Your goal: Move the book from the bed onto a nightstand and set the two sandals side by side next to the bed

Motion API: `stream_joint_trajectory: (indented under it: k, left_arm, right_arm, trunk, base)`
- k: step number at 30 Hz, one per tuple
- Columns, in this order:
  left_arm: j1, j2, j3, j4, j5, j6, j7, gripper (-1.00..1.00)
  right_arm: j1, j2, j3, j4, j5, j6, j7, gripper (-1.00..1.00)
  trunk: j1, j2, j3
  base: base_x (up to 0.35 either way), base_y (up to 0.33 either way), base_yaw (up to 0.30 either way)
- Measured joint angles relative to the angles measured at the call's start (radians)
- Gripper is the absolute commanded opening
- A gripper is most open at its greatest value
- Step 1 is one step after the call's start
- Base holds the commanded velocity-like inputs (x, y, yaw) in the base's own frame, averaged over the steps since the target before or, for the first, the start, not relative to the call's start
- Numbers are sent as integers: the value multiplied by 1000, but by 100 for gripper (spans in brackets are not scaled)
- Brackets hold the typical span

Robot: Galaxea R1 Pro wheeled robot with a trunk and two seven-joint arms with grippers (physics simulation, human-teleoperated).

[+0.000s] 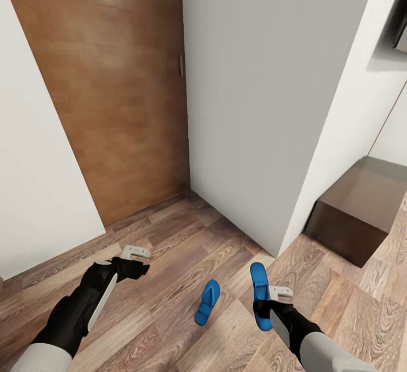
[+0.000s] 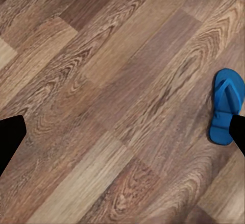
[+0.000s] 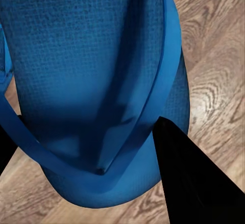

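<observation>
Two bright blue sandals show on the wood-plank floor of the bedroom. One sandal (image 1: 207, 302) (image 2: 225, 106) lies flat between my arms. The other sandal (image 1: 259, 287) (image 3: 97, 66) is in my right gripper (image 1: 272, 299) (image 3: 97, 157), which is shut on it near the thong strap; one black finger (image 3: 196, 178) crosses its edge. It looks slightly raised off the floor. My left gripper (image 1: 137, 252) (image 2: 122, 137) hangs open over bare planks, left of the lying sandal, with nothing between its fingers. The book, the bed and the nightstand are out of view.
A brown door (image 1: 113, 89) stands ahead on the left, next to a protruding white wall corner (image 1: 265, 95). A low dark-brown cabinet (image 1: 356, 213) sits on the floor at the right, its far end running out of the frame. White wall (image 1: 34, 163) closes the left side.
</observation>
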Motion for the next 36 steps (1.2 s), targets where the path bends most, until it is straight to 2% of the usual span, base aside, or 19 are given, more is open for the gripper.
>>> stream_joint_trajectory:
  k: [5, 17, 24, 36]
  left_arm:
    - [-11, -1, -9, 30, 0, -14, 0, 100]
    - [-15, -1, -12, 38, -1, -22, 0, 100]
    - [-15, -1, -10, 37, -42, -22, 2, 100]
    - [-15, -2, -9, 35, -55, -21, 3, 100]
  right_arm:
    - [8, 0, 1, 4, 1, -32, 0, -100]
    - [19, 0, 1, 6, 1, -44, 32, -100]
    - [19, 0, 1, 6, 1, -45, 35, -100]
    - [19, 0, 1, 7, 1, -46, 35, -100]
  trunk:
    - [-19, 35, 16]
    - [-65, 119, 53]
    - [-92, 168, 75]
    - [-138, 252, 113]
  base:
    - [0, 0, 0]
    - [0, 0, 0]
    - [0, 0, 0]
    - [0, 0, 0]
